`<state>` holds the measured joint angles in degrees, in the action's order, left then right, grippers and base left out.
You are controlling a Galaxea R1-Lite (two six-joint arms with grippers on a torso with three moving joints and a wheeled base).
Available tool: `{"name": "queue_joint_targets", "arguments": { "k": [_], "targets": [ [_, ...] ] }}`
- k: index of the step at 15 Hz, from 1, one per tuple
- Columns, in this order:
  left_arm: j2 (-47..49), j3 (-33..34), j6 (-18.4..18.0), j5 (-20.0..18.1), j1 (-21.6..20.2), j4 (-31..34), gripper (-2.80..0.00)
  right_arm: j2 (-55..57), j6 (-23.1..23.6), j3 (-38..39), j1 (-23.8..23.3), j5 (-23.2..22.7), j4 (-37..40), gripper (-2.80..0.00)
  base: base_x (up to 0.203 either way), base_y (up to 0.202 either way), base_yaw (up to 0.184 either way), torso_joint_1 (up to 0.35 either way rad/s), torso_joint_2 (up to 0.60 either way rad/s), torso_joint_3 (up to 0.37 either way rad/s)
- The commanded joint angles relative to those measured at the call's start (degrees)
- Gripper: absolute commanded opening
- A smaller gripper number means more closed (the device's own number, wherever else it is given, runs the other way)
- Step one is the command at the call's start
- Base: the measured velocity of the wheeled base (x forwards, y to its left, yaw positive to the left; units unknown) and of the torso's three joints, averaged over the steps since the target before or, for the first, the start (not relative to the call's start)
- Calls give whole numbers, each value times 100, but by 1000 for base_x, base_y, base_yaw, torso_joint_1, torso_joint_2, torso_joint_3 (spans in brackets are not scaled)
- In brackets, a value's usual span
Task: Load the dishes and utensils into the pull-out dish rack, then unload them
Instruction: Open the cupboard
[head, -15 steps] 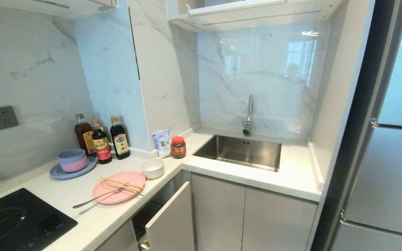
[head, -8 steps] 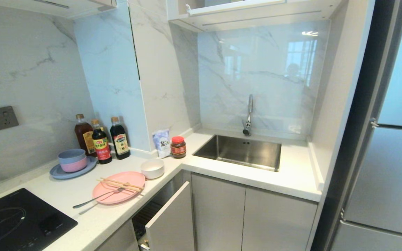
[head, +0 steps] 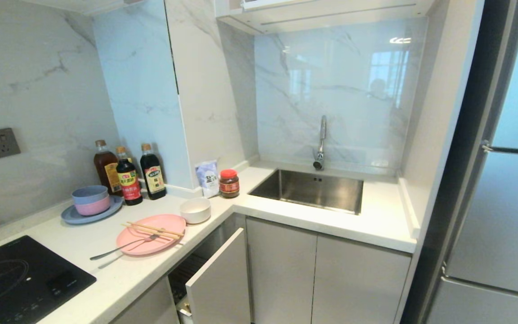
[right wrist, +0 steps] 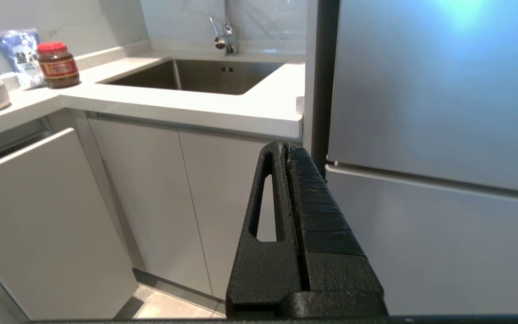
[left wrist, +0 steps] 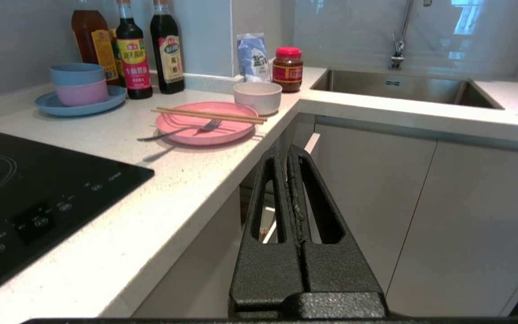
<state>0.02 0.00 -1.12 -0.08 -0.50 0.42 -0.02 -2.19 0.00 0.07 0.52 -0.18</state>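
Note:
On the white counter lies the pale-pink plate [head: 153, 227] [left wrist: 205, 128], with the wooden chopsticks [head: 153, 229] [left wrist: 209, 115] and the silver fork [head: 124, 248] [left wrist: 178, 131] across it. The cream bowl [head: 195, 210] [left wrist: 257, 96] stands just behind the plate. Below the counter edge the pull-out dish rack [head: 216, 281] stands partly drawn out, its white panel front angled outward; its inside is mostly hidden. My left gripper [left wrist: 286, 150] hangs shut and empty below counter height, in front of the rack. My right gripper [right wrist: 283, 146] is shut and empty beside the fridge. Neither arm shows in the head view.
Three sauce bottles [head: 128, 182], a blue plate with stacked blue and pink bowls [head: 91, 204], a salt bag [head: 207, 178] and a red-lidded jar [head: 229, 183] line the back. A black hob [head: 16, 283] lies at left, a sink [head: 310, 190] with tap right, a fridge [head: 497, 180] far right.
The whole head view has shifted: the counter and its things sit slightly higher in the picture now, so the camera has moved. Nothing on the counter moved.

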Motion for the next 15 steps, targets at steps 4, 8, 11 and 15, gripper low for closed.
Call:
{"name": "queue_joint_targets", "arguments": {
  "k": [4,8,11,15],
  "targets": [
    [-2,0,-2,-1,-3,2,-280,2,-1,0,1,0,1,-280,0,0,0,-185,396,207],
    [-2,0,-2,-1,-3,2,-280,2,-1,0,1,0,1,-280,0,0,0,-249,540,282],
    [-2,0,-2,-1,-3,2,-280,2,-1,0,1,0,1,-280,0,0,0,-250,543,293],
    [-2,0,-2,-1,-3,2,-280,2,-1,0,1,0,1,-280,0,0,0,-241,528,284]
  ]
}}
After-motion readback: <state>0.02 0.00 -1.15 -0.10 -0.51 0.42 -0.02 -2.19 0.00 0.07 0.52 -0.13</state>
